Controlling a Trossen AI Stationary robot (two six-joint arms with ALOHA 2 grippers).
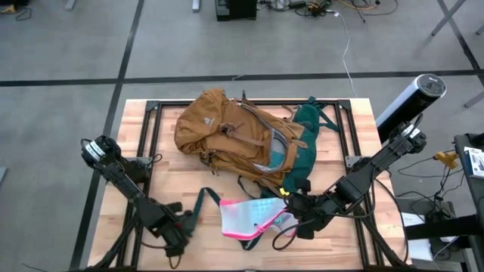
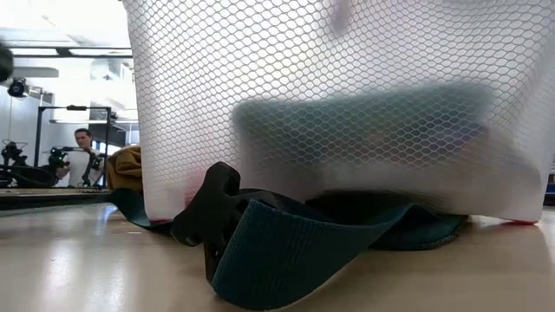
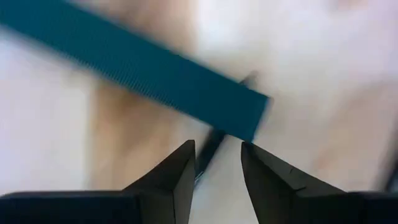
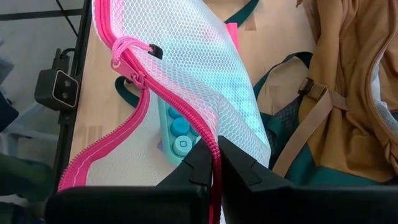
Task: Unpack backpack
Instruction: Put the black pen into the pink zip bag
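Observation:
The mustard-tan backpack (image 1: 227,132) lies on the table's middle and far part, its dark green back panel (image 1: 302,136) toward the right. A clear mesh pouch with pink zip edge (image 1: 249,219) sits near the near edge and holds small blue-capped items (image 4: 177,127). My right gripper (image 1: 293,217) is at the pouch's right end, shut on it. My left gripper (image 1: 178,236) is open near the near-left edge. Its fingers (image 3: 217,158) point at the free end of a green strap (image 3: 249,118) without touching it. My right gripper pinches the pouch's pink zip edge (image 4: 215,163) between its two fingers, coming from the table's right side and slanting down. The zip runs lengthwise between the fingers. The mesh wall stands up from the hold, and the pouch's lower edge (image 2: 156,218) rests on the table.
A green strap with a dark buckle (image 2: 217,204) trails from the backpack across the near table, in front of the pouch. A black frame (image 1: 151,113) edges the wooden top. A grey cylinder (image 1: 412,98) stands off the right side. A person (image 2: 84,152) is in the room behind.

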